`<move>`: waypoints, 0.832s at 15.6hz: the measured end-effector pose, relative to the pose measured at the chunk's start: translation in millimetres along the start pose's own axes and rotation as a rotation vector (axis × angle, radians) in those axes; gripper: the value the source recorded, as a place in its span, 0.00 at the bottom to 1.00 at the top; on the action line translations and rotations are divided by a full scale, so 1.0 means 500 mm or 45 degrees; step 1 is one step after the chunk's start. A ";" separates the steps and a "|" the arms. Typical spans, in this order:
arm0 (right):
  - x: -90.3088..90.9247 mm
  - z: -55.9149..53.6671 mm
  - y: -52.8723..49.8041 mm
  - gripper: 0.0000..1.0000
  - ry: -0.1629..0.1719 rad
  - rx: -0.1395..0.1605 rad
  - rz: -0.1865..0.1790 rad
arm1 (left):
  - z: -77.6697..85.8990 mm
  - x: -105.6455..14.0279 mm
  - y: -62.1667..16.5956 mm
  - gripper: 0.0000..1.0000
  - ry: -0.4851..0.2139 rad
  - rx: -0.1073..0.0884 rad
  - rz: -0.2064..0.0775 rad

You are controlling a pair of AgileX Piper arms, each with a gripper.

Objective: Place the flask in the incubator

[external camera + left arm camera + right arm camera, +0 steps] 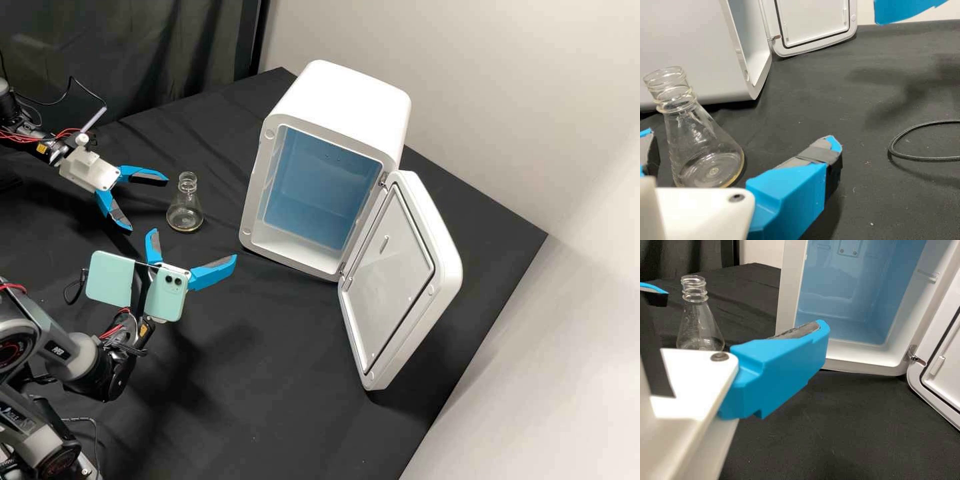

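Observation:
A clear, empty conical flask (185, 207) stands upright on the black bench, to the left of the white incubator (347, 100). The incubator's door (400, 267) hangs wide open, showing a blue interior (855, 295). My left gripper (148, 203) is open just left of the flask, with nothing between its fingers. In the left wrist view the flask (695, 145) stands close ahead between the spread fingers (810, 167). My right gripper (193, 247) is open in front of the flask, facing the incubator opening. From the right wrist view the flask (699, 320) is off to one side.
Black cloth covers the bench (267, 373), whose right edge runs beside a pale wall. A black cable loop (925, 145) hangs above the cloth. The other gripper's blue finger (905, 10) shows at the top right of the left wrist view. The open door juts toward the bench's right edge.

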 end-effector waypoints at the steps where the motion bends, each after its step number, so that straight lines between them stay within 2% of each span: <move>1: 0.002 -0.002 0.000 1.00 0.005 0.002 0.002 | 0.000 0.000 0.000 1.00 0.000 0.000 0.000; 5: 0.015 -0.013 0.004 1.00 0.042 -0.002 0.012 | 0.001 0.000 0.000 1.00 -0.002 0.001 0.000; 8: 0.021 -0.012 0.002 1.00 0.039 0.007 0.006 | 0.000 0.001 0.001 1.00 0.015 -0.010 0.006; 10: 0.022 -0.012 0.002 1.00 0.038 0.008 0.005 | -0.007 0.008 0.009 1.00 0.048 -0.018 0.030; 12: 0.022 -0.012 0.002 1.00 0.038 0.008 0.005 | -0.024 0.021 0.017 1.00 0.115 0.004 0.059; 13: 0.022 -0.012 0.002 1.00 0.038 0.008 0.005 | -0.034 0.028 0.020 1.00 0.151 0.003 0.068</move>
